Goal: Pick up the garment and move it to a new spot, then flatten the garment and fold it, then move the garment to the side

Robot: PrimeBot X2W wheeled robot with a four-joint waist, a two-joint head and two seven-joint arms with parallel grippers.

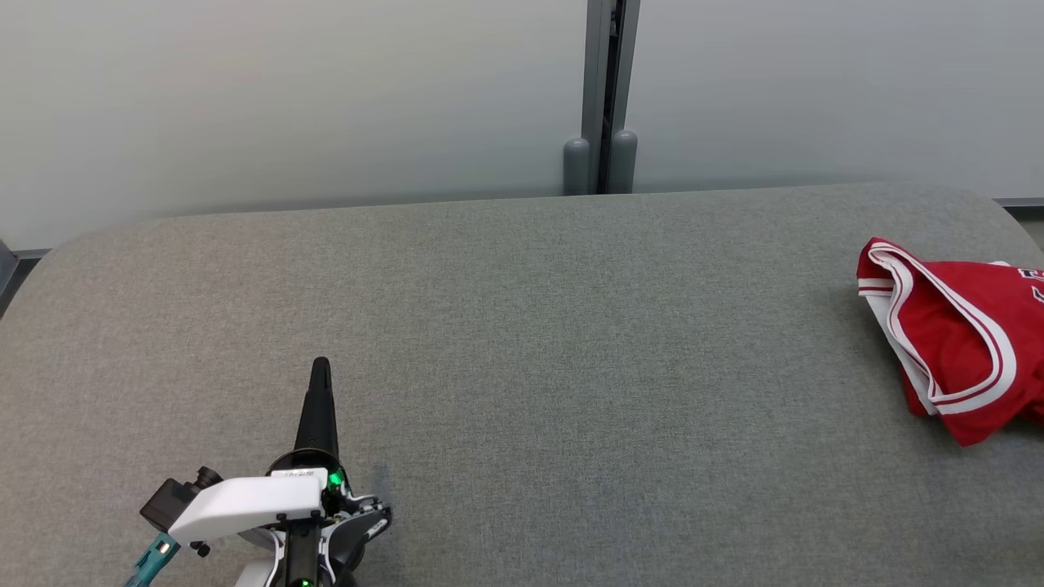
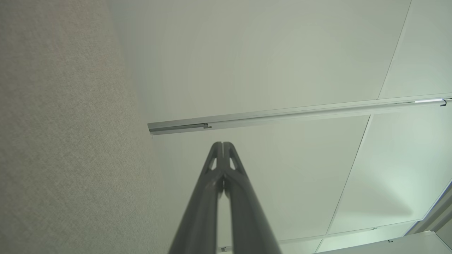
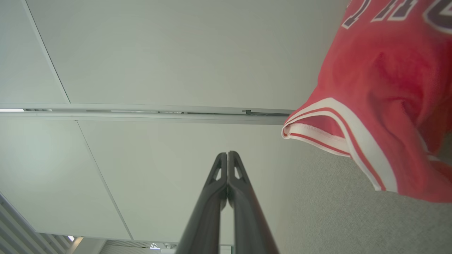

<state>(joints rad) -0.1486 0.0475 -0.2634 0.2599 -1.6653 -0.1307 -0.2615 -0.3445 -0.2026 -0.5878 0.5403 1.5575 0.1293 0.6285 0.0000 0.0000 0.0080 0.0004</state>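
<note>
The garment is a red jersey with white and red trim, lying crumpled at the far right of the grey fabric table. My left gripper is shut with nothing in it at the lower left of the head view, far from the garment. The left wrist view shows the same gripper with its fingers pressed together, pointing at the pale wall. My right gripper is shut and empty too. The garment lies to its right in the right wrist view, apart from the fingers.
A pale panelled wall with a grey vertical post stands behind the table. The table's back corners are rounded. The grey surface runs along the left side of the left wrist view.
</note>
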